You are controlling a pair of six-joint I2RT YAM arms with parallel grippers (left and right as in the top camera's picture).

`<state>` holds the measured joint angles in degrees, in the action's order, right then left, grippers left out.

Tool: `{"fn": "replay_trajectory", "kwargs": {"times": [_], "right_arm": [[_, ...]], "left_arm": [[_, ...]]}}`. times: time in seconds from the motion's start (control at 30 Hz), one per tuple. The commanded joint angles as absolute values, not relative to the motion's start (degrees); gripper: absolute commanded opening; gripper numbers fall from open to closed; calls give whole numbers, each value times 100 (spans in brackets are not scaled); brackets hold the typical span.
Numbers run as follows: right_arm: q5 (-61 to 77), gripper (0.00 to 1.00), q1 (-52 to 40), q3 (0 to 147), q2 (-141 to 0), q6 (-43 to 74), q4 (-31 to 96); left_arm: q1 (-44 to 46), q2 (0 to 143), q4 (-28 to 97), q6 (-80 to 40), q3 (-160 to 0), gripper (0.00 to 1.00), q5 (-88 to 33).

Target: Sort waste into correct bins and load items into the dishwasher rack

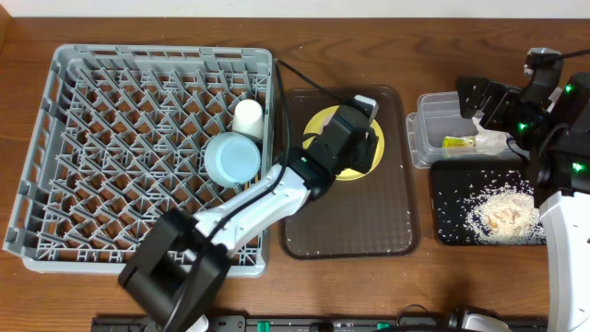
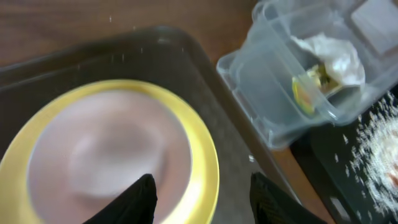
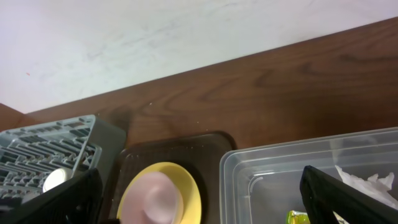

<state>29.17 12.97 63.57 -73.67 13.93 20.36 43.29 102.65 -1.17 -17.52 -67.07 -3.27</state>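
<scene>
The yellow plate [image 2: 112,149] lies flat on the brown serving tray [image 1: 350,221], not yet in the dishwasher rack [image 1: 138,55], and my left pincer [image 2: 205,199] hangs just above its rim, fingers apart and empty, placed, I judge, to straddle that edge.

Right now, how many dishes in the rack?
2: a blue bowl and a cream cup beside it, both near the rack's right wall. The left arm may hide more.

Text: we can read none in any view.
Wrapper [image 2: 305,93]: we see green and yellow print on it, too blurred to make out any words.
Tub [image 2: 267,118]: we find no label on its clear wall.
</scene>
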Motion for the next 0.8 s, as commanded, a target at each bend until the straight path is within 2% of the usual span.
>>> {"fn": "replay_trajectory", "kwargs": {"times": [0.0, 0.5, 0.63, 0.77], "right_arm": [[2982, 99, 1332, 6364, -7363, 1304, 2040], [2982, 99, 1332, 6364, -7363, 1304, 2040], [2982, 99, 1332, 6364, -7363, 1304, 2040], [2982, 99, 1332, 6364, -7363, 1304, 2040]], "left_arm": [[4316, 10683, -329, -1608, -6742, 51, -187], [4342, 11590, -1007, -1457, -6742, 50, -167], [4342, 11590, -1092, -1457, -6742, 28, -12], [4342, 11537, -1107, -1457, -6742, 15, -14]]}}
